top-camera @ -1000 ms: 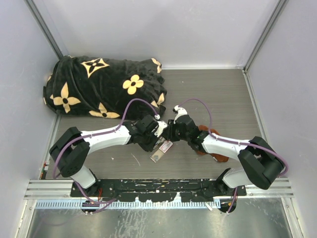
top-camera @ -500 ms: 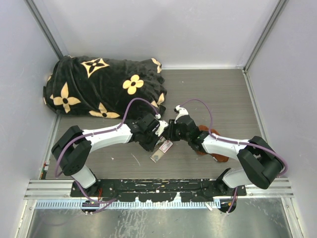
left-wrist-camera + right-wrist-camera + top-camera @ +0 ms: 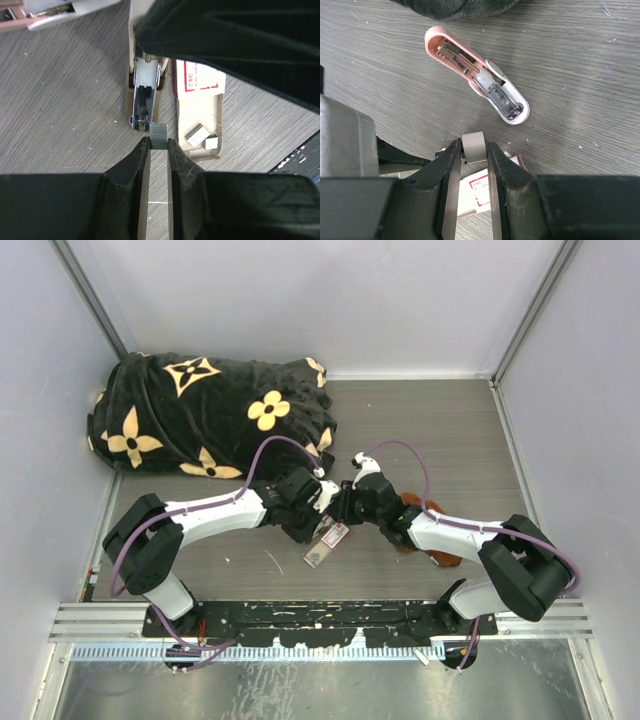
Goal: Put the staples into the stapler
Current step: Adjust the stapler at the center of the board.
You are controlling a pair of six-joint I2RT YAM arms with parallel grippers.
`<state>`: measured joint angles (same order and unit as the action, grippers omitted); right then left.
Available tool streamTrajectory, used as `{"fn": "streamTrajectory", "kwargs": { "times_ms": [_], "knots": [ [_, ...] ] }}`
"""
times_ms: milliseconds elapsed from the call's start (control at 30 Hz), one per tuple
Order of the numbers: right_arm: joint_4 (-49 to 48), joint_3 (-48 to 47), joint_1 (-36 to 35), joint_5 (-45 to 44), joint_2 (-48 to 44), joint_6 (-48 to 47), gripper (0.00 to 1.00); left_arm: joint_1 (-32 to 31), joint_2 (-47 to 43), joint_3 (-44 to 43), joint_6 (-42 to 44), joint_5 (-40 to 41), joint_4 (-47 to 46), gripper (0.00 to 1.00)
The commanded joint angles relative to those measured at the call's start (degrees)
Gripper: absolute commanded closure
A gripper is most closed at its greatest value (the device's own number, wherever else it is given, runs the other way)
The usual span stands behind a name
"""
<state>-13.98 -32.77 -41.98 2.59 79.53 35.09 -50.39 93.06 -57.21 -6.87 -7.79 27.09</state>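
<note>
In the left wrist view my left gripper is shut on a short grey block of staples. The block sits right at the open end of the stapler's metal channel. The cream stapler body runs up under my right arm. In the right wrist view my right gripper is shut on a cream rounded end of the stapler. A pink and white opened part lies on the table just beyond. The white staple box has a red label, and loose staple blocks lie in its tray. Both grippers meet mid-table.
A black blanket with yellow flowers fills the back left. A rust-brown cloth lies under my right arm. The staple box lies just in front of the grippers. A paper clip lies on the wood.
The left arm has edged very slightly. Both grips look the same.
</note>
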Motion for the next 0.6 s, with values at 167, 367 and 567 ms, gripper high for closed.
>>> {"fn": "streamTrajectory", "kwargs": {
  "times_ms": [167, 367, 567],
  "knots": [
    [-5.16, 0.2, -2.46, 7.12, -0.23, -1.12, 0.84, 1.52, -2.8, -1.25, -0.37, 0.77, -9.93, 0.85],
    [-5.7, 0.39, -2.41, 7.34, -0.15, -0.68, 0.84, 1.62, -0.96, -2.52, 1.51, 1.05, -7.6, 0.84],
    [-5.89, 0.65, -2.41, 7.41, -0.16, -0.38, 0.84, 1.69, 0.68, -3.43, 2.01, 1.64, -5.53, 0.84]
  ]
}}
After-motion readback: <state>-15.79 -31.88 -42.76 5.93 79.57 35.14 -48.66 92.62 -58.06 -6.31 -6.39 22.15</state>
